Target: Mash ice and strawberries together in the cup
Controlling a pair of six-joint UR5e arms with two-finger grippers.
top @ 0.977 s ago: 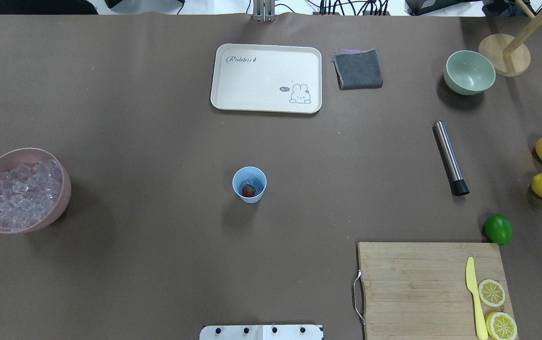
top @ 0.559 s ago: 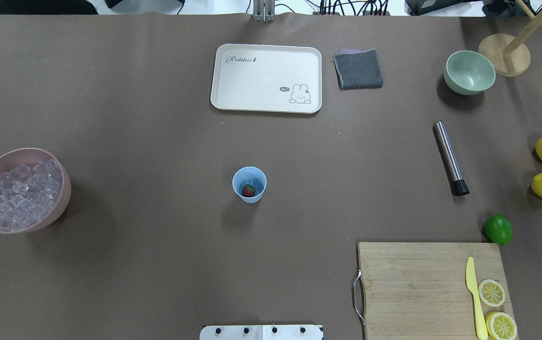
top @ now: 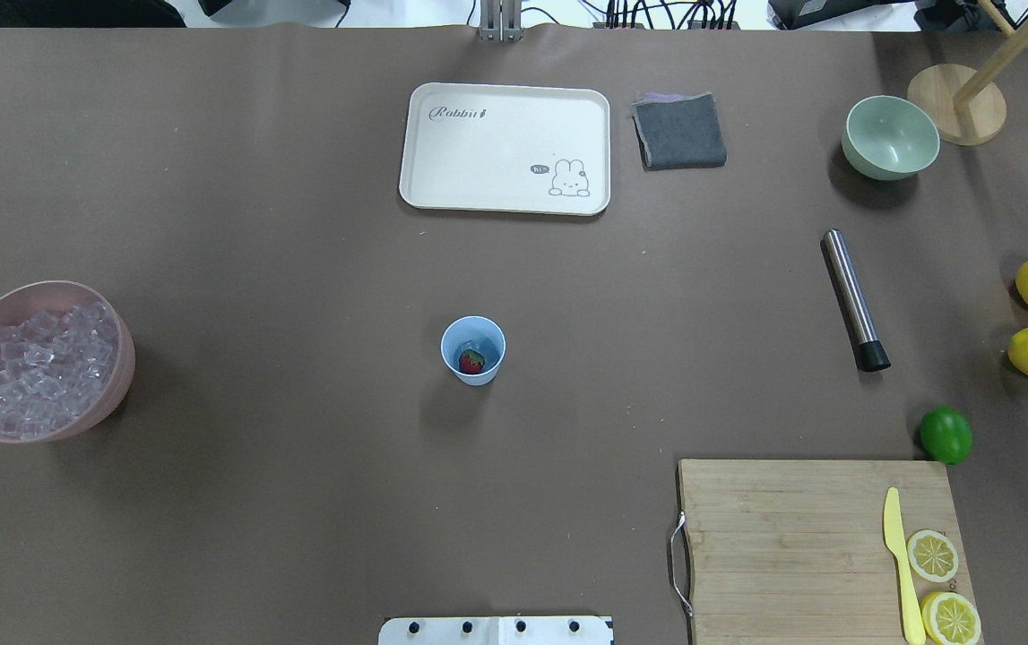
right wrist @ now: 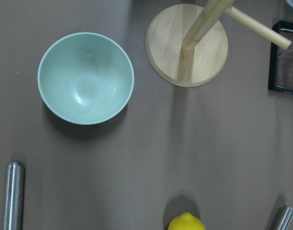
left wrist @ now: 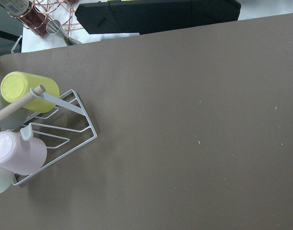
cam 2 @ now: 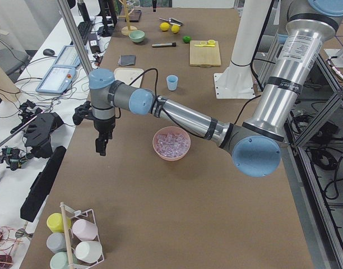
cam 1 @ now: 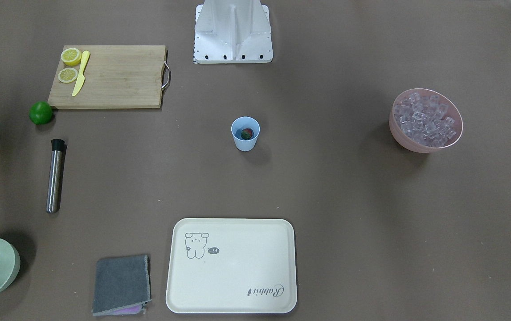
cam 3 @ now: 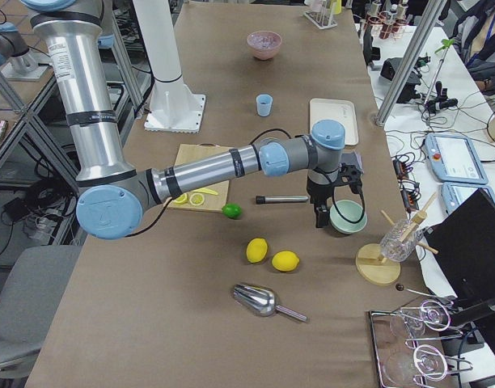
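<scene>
pale green bowl (right wrist: pixel 85 78) upright | round wooden stand base (right wrist: pixel 186 44) beside it | lemon (right wrist: pixel 186 222) at bottom edge

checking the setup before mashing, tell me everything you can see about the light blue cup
The cup is a small, plain light blue tumbler, plastic by the look, tapering to a narrower base. It stands upright and open-topped on the brown table, near its middle, apart from everything else. Inside lie a red strawberry with a green cap and what looks like clear ice. Nothing else touches it.
</scene>
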